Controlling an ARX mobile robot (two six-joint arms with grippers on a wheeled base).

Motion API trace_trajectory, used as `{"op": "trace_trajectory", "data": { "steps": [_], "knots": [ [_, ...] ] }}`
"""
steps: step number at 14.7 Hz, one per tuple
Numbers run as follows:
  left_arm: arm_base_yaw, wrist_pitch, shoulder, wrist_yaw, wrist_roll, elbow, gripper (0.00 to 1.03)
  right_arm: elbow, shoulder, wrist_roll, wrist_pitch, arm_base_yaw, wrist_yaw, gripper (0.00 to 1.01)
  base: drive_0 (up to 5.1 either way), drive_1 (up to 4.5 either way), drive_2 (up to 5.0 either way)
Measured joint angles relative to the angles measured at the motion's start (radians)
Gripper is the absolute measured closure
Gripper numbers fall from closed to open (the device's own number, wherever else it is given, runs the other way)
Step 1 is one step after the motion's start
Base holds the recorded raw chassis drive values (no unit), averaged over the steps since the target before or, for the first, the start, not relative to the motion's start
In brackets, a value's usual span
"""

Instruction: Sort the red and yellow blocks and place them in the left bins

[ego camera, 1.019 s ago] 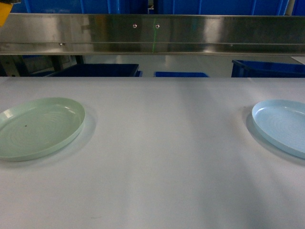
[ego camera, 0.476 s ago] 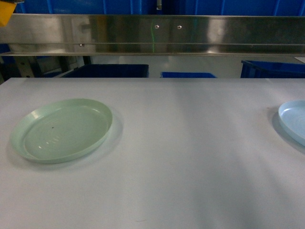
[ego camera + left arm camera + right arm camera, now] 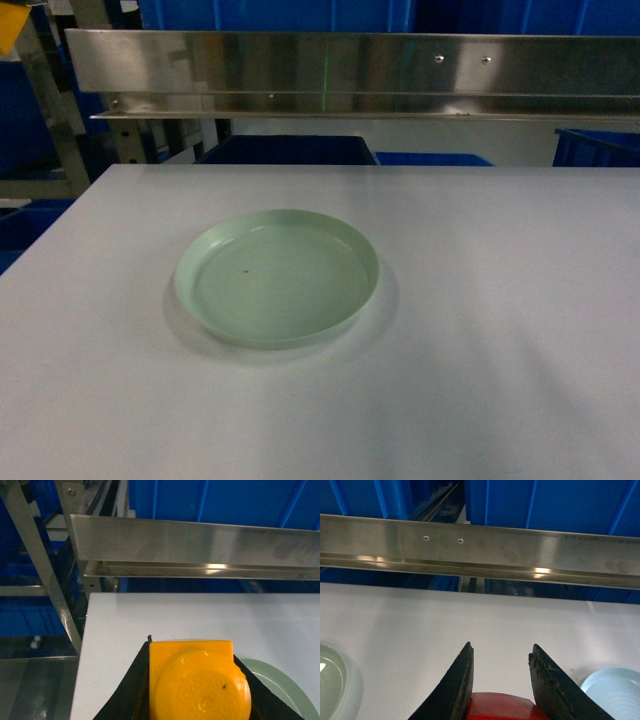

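Head view: a green plate [image 3: 277, 277] sits mid-desk [image 3: 500, 330]. A yellow corner shows at far top left. Dark-blue bins [image 3: 287, 150] lie beyond the far edge, under a steel rail [image 3: 350, 65].

Left wrist view: the left claw [image 3: 192, 680] grips the yellow block [image 3: 197, 680] above the desk's left edge, open floor beside it.

Right wrist view: the right claw [image 3: 502, 680] clamps the red block [image 3: 500, 706], a blue plate [image 3: 612, 692] near right.

Both blocks seem picked up, neither binned; dropping is left. The rail limits room ahead.
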Motion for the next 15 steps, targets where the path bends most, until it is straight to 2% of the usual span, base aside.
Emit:
{"op": "trace_trajectory", "data": {
  "steps": [15],
  "knots": [
    [0.0,-0.001,-0.001,0.0,0.0,-0.002,0.76,0.0,0.004,0.0,0.0,0.0,-0.002,0.73,-5.0,2.43,2.4]
  ]
}}
